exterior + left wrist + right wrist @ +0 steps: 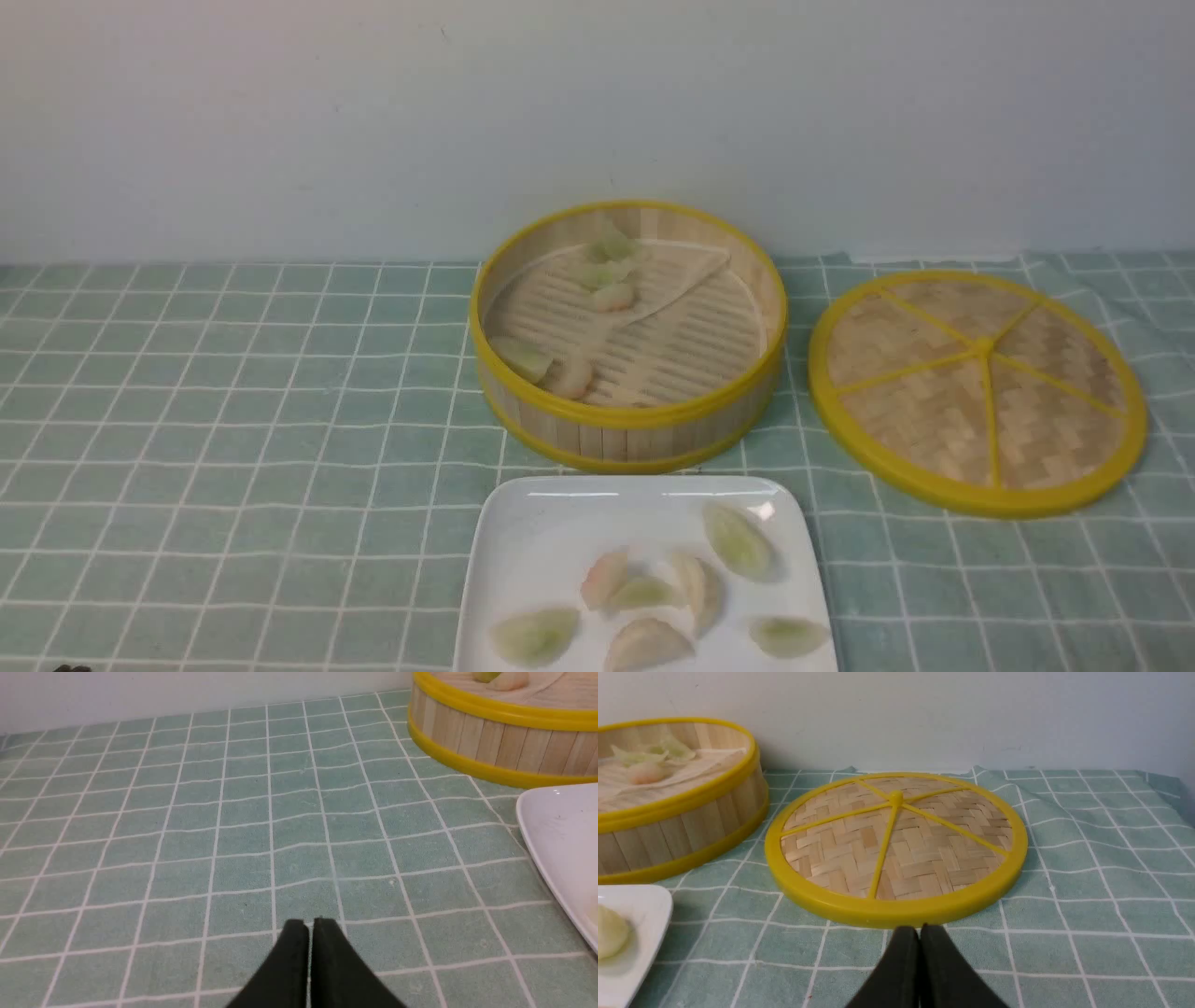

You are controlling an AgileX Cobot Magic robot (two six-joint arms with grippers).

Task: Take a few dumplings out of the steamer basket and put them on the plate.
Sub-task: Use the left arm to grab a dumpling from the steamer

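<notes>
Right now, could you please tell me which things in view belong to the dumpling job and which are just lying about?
Part of the job: dumplings, some in the steamer basket, some already on the plate; left gripper and right gripper, both shut and empty.
Just lying about: woven disc with yellow rim; checked tablecloth.

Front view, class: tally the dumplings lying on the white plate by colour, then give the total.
Pale green dumplings: 4
Pale pink-white dumplings: 3
Total on the plate: 7
</notes>
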